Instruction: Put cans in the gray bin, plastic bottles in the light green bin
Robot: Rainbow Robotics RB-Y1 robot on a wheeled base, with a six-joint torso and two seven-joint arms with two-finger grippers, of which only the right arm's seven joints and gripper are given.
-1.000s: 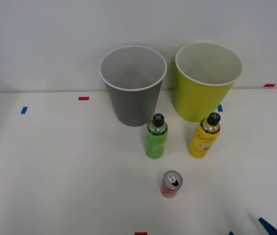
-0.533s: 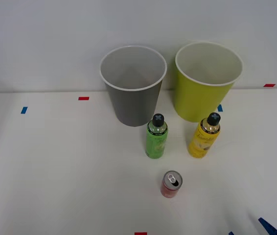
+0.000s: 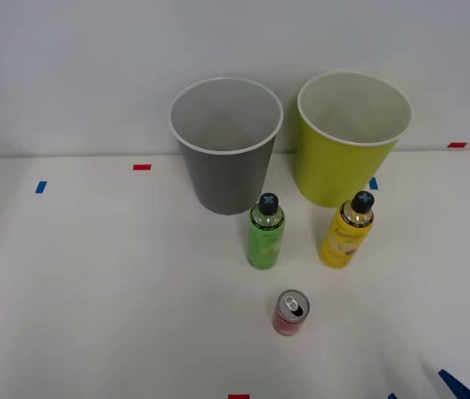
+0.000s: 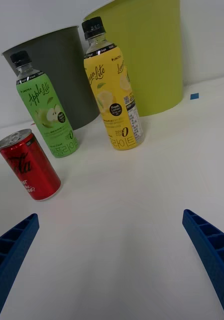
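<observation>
Right now the right end effector (image 4: 112, 250) hangs low over the worktop's near right corner, fingers spread wide and gripping nothing. Nearest it stands the red Coca-Cola can (image 4: 29, 165), upright; beyond are the yellow lemon bottle (image 4: 114, 95) and the green apple bottle (image 4: 47, 112), with the light green bin (image 3: 347, 141) and gray bin (image 3: 225, 150) along the far edge. It looks like a pause before the approach. The next move calls for closing around one upright container.

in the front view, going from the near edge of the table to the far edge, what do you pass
red can → green bottle and yellow bottle, about level → gray bin and light green bin at the back.
</observation>
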